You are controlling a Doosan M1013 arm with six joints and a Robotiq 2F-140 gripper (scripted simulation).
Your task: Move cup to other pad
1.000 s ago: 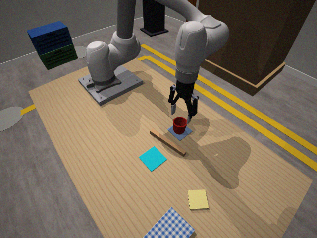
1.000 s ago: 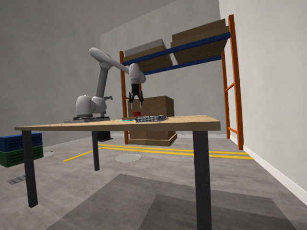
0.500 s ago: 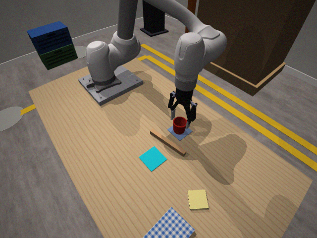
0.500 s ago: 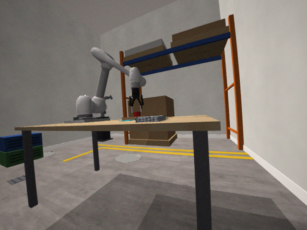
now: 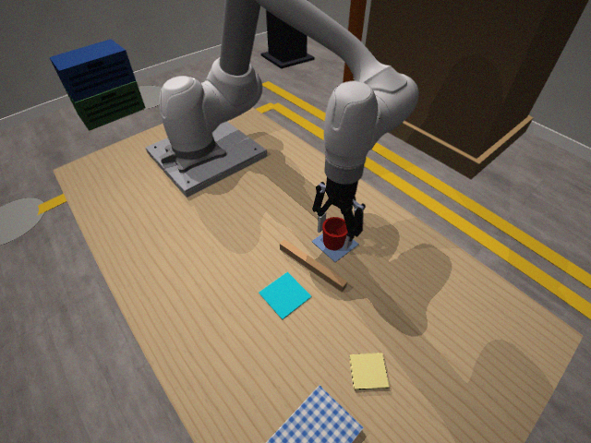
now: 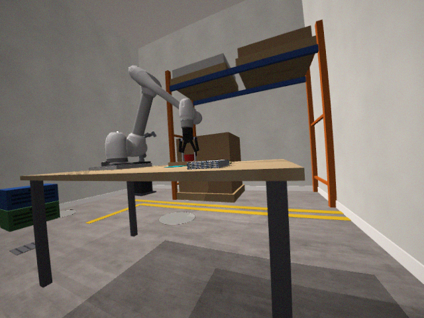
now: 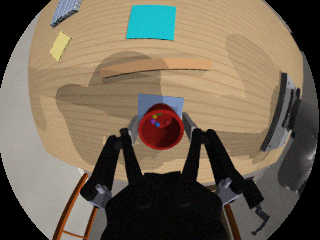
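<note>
A red cup [image 5: 334,233] stands upright on a grey-blue pad [image 5: 335,248] at the middle of the wooden table. In the wrist view the cup [image 7: 160,130] holds several coloured marbles. My gripper [image 5: 337,227] is open and points straight down, with one finger on each side of the cup near its rim. I cannot tell whether the fingers touch the cup wall. A wooden rail [image 5: 312,264] lies between this pad and a cyan pad [image 5: 284,294]; the cyan pad also shows in the wrist view [image 7: 152,22]. In the exterior view the gripper [image 6: 188,150] stands over the cup [image 6: 188,157].
A yellow notepad [image 5: 368,370] and a blue checked block [image 5: 317,422] lie near the table's front edge. The robot base [image 5: 205,157] is at the back left. A shelf rack [image 6: 246,103] and boxes stand behind the table.
</note>
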